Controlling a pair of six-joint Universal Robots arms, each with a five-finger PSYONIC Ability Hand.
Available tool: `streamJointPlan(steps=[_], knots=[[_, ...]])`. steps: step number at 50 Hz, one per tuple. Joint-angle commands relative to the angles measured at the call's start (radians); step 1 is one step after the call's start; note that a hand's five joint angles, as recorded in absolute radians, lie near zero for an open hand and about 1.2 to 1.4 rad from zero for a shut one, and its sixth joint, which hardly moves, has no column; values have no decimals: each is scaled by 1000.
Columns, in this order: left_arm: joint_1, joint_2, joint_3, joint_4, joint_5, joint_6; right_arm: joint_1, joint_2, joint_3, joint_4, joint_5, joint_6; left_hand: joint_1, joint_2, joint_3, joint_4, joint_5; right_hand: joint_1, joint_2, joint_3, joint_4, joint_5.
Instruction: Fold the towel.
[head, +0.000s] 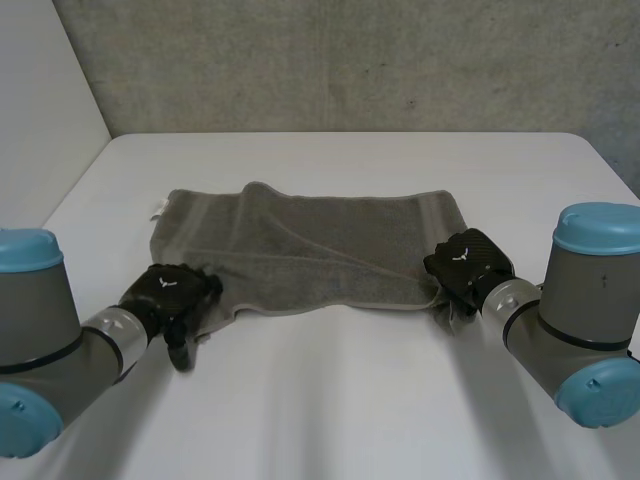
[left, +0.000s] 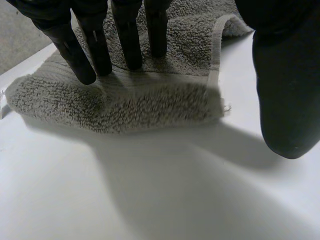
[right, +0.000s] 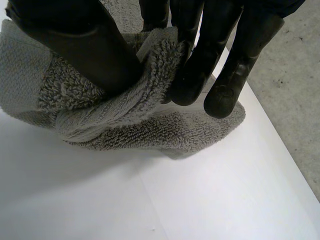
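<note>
One grey towel (head: 320, 240) lies spread on the white table (head: 330, 400), its long axis running left to right between the two hands. Each hand sits at one near corner, so the towel's far edge lies straight ahead of both. The right hand (head: 467, 260) grips the near right corner, with cloth bunched between its thumb (right: 85, 50) and fingers (right: 200, 65). The left hand (head: 168, 290) grips nothing: its straight fingers (left: 125, 45) rest on the near left corner, and its thumb (left: 285, 90) stands apart over bare table. I judge that the left hand must pinch its corner before both can carry the near edge to the far one.
</note>
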Motion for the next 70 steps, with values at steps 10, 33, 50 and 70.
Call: streamJointPlan(steps=[10,33,50,70], knots=[[-23,-98,142,0,-25,-6,4,29,4,0,-3,-5,154,151,167,152,-2,69,60,58,49,46],[-79,-129,191,-11,-25,-89,4,46,1,0,-5,-7,160,157,173,158,4,69,60,58,49,46],[-84,-169,226,-6,-31,-81,4,52,3,-2,-5,-10,177,174,191,175,22,69,60,58,49,46],[-67,-113,232,0,-120,-74,-14,35,-8,-2,6,-2,676,673,690,675,521,69,60,58,49,46]])
